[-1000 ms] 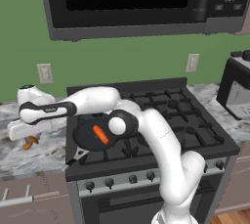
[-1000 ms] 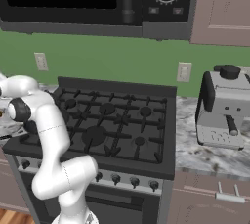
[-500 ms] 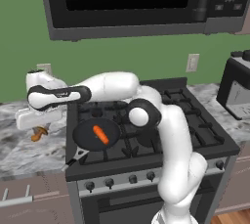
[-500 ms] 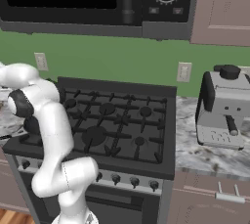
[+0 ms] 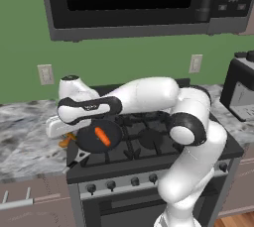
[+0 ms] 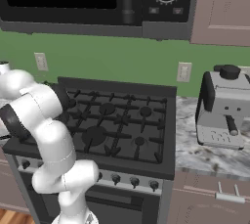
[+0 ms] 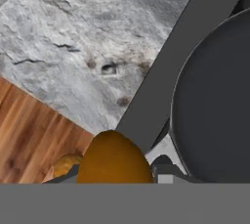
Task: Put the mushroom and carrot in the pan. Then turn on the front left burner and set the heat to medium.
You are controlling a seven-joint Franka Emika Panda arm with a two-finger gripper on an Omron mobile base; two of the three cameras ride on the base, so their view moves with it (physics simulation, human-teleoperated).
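A: Where do we stand?

B: 1 of 2 vegetables is in: the carrot (image 5: 102,135) lies in the pan (image 5: 89,141) on the stove's front left.

A: And the mushroom (image 7: 113,159)?

B: Our fingers (image 7: 161,161) pinch it just beside the pan, over the surface (image 7: 83,47). We judge dropping it and the burner knob remain.

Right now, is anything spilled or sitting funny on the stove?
Nothing looks spilled or broken. The carrot lies in the pan on the front left burner, and the mushroom is off the counter, held between the fingers.
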